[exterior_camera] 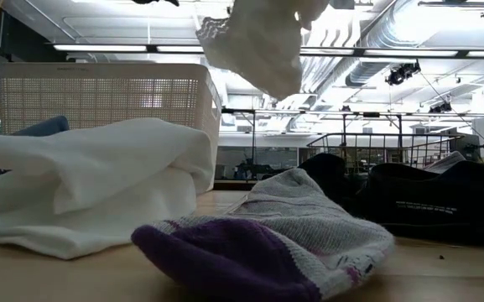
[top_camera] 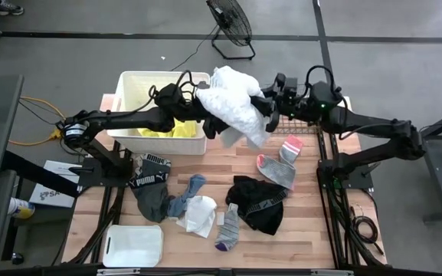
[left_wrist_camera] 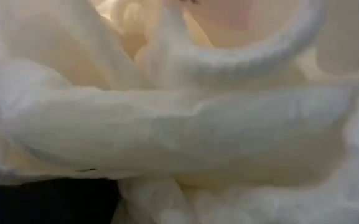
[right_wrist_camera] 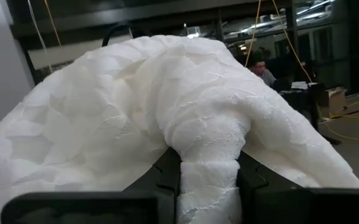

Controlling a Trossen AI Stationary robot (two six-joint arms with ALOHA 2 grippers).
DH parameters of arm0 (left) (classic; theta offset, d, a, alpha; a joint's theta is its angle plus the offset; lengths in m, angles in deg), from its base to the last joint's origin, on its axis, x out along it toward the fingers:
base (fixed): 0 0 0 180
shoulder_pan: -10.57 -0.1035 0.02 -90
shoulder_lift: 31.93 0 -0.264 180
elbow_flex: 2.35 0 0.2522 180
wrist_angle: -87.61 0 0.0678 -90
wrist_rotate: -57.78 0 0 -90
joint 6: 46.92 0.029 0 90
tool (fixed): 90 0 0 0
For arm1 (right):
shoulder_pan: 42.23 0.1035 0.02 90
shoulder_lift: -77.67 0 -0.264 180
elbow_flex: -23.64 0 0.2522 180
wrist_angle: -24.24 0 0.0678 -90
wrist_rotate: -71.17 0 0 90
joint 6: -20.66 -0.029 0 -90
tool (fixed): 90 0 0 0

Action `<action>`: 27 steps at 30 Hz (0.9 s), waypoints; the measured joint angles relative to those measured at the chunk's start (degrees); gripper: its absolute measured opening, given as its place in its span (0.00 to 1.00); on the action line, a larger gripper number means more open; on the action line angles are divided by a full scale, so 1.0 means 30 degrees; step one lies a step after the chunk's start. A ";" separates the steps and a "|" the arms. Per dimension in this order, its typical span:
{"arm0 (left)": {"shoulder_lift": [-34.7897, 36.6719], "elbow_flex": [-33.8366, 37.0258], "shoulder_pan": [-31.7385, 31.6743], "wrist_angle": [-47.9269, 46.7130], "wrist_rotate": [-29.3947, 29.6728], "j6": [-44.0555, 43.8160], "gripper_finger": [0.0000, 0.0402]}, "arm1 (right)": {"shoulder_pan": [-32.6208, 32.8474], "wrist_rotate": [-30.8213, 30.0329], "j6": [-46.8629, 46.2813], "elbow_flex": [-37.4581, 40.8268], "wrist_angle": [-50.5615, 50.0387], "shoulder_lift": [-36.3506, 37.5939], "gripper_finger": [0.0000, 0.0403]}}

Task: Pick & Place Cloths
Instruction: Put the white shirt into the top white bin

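**Right claw holds one white garment beside the bin**

Right claw [right_wrist_camera: 207,180] pinches a rolled fold of a white textured garment [top_camera: 234,103] between its two dark fingers [right_wrist_camera: 257,177], as the right wrist view shows. From above, this garment hangs in the upper middle of the frame, lifted off the surface [top_camera: 320,222], just right of a white plastic bin [top_camera: 140,80]. The left claw [top_camera: 199,106] meets the same garment at its left edge; the left wrist view is filled with white cloth, so I cannot tell whether that claw is spread or closed.

Inside the bin lies a neon yellow cloth [top_camera: 171,132]. Lower in the frame, spread over the wooden surface, lie the other cloths: a dark grey garment with a lettered waistband [top_camera: 150,192] at left, a blue sock [top_camera: 186,195] beside it, a small white cloth [top_camera: 200,215] and a purple-toed sock [top_camera: 228,228] in the centre, a black garment [top_camera: 257,203] to the right, and a grey-pink sock [top_camera: 278,165] above that. A white lid [top_camera: 132,245] rests at the lower left. In the level view, the lifted garment dangles at the top centre.
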 joint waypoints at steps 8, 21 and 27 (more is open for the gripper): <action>-0.0015 0.0015 -0.0004 -0.0443 0.0130 -0.1943 0.98 | 0.0276 -0.0156 0.1488 0.0000 -0.1687 0.0369 0.16; 0.0029 0.0010 -0.0029 -0.1260 0.1221 -0.4040 0.98 | 0.1429 0.0609 0.5432 0.0037 -0.2734 -0.0205 0.16; 0.0029 0.0000 -0.0051 -0.1442 0.0817 -0.5378 0.98 | 0.1533 0.0741 0.6983 0.0007 -0.2265 -0.1318 0.16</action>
